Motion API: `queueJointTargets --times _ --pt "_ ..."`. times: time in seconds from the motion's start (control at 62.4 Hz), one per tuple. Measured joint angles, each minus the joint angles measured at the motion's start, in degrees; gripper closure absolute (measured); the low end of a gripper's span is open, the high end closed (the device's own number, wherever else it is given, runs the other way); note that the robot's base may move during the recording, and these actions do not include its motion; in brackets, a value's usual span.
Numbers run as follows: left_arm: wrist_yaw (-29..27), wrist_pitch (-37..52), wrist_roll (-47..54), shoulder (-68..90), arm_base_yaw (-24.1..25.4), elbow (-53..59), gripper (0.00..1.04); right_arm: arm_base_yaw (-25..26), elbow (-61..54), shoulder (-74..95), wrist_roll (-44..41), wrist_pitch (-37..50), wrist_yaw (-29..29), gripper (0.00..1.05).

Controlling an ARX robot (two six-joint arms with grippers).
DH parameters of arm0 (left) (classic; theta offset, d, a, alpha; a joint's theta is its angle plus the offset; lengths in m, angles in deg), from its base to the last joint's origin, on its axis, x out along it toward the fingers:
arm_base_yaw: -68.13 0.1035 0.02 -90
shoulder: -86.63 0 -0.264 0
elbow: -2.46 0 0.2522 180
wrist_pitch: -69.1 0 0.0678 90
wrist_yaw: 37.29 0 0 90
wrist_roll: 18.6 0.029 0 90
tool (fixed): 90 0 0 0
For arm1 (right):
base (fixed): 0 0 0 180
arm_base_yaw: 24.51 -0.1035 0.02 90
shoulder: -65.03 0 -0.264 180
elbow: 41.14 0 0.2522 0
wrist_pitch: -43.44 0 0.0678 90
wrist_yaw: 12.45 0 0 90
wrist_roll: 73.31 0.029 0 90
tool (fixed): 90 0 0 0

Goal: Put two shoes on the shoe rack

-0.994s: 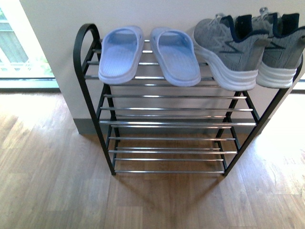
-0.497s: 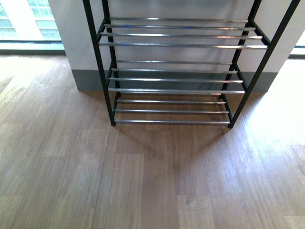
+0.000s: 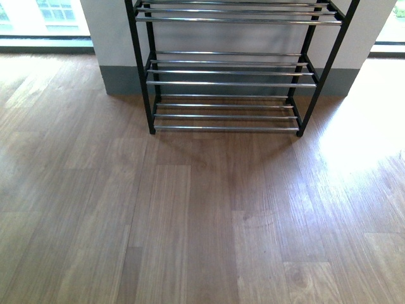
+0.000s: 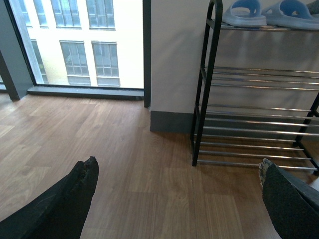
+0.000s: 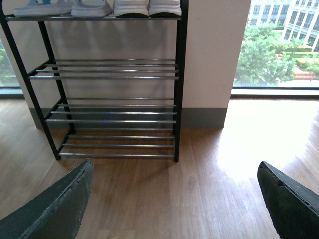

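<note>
Task judged finished: slides (image 4: 266, 12) and sneakers (image 5: 147, 7) resting on rack (image 5: 114, 74) top tier, sneakers at 3 o'clock. Both end effectors (image 4: 177, 184) (image 5: 174, 191) wide open, empty. Next: only retreat.

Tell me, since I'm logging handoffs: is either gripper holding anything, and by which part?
Nothing is held. The left gripper and right gripper are both open and empty; the slides sit on the rack.
</note>
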Motion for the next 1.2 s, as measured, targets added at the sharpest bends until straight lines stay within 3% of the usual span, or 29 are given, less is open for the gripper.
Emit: queueJointTargets --times 1.203 --pt "-0.1 0.0 0.0 0.0 0.0 0.0 0.09 0.0 0.0 0.0 0.0 0.0 -0.2 0.09"
